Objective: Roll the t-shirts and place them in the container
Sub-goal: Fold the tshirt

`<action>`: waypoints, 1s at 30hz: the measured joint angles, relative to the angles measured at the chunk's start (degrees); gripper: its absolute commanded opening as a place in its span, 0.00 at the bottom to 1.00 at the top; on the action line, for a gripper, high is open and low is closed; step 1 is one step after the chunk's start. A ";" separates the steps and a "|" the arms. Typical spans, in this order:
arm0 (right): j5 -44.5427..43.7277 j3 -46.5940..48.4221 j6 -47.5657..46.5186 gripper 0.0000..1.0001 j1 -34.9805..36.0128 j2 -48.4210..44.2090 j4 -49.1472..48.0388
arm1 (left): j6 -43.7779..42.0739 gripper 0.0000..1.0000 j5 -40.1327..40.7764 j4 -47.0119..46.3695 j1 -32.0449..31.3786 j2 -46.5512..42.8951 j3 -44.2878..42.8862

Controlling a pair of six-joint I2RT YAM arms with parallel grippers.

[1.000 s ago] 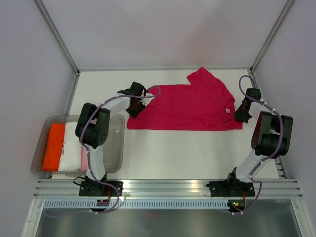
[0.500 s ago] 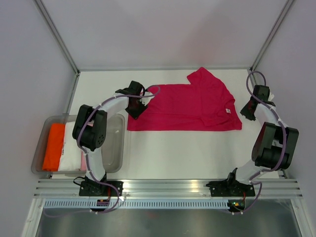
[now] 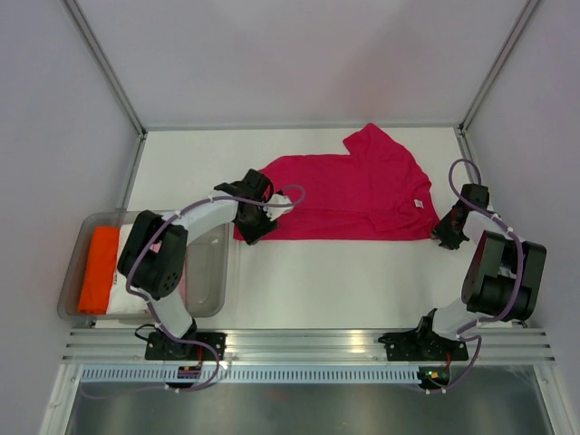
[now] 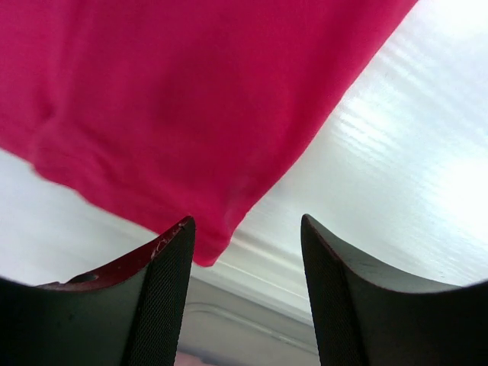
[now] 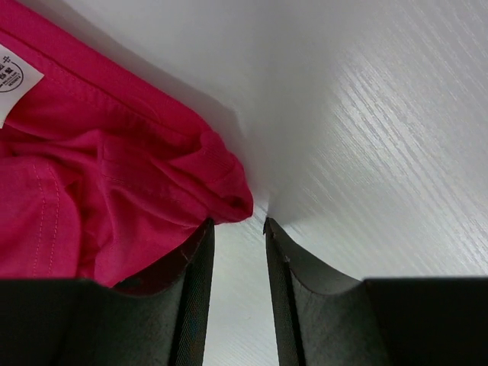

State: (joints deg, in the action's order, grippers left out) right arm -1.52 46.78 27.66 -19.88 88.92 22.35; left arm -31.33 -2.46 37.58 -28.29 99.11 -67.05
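Observation:
A deep magenta-red t-shirt (image 3: 349, 195) lies flat on the white table, folded into a long band with one sleeve pointing to the far side. My left gripper (image 3: 253, 227) hovers at its near left corner; in the left wrist view that gripper (image 4: 245, 223) stands open, the shirt corner (image 4: 204, 252) just past its left finger. My right gripper (image 3: 447, 236) is at the near right corner. The right wrist view shows it (image 5: 238, 223) narrowly open on nothing, with the bunched hem (image 5: 225, 200) just beyond its tips. More t-shirts lie folded in a bin: orange (image 3: 98, 270), white (image 3: 134, 263), pale pink (image 3: 154, 292).
A clear plastic bin (image 3: 217, 263) stands at the near left, beside the left arm. A metal rail (image 3: 308, 343) runs along the table's near edge. Enclosure walls close in the far, left and right sides. A white label (image 5: 11, 76) shows on the shirt near the right gripper.
Both grippers have opened and let go of the shirt. The left one slid from the shirt's left edge toward its near left corner; the right one came nearer, to the near right corner.

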 measured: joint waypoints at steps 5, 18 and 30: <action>0.66 -0.24 0.04 0.39 0.00 0.28 -1.86 | -1.40 0.64 4.46 -1.11 0.07 4.37 1.51; 3.06 0.28 0.50 0.53 0.11 -5.53 -1.31 | -2.51 0.33 10.03 -4.04 0.20 6.25 0.33; 2.89 0.24 3.21 0.00 -0.63 3.50 -9.60 | -2.14 0.02 8.48 -4.76 0.20 6.10 0.94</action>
State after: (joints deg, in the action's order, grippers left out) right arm 1.37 47.03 30.87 -20.51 92.42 12.75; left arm -33.47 6.02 32.82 -28.10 105.21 -66.11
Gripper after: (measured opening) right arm 0.019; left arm 0.033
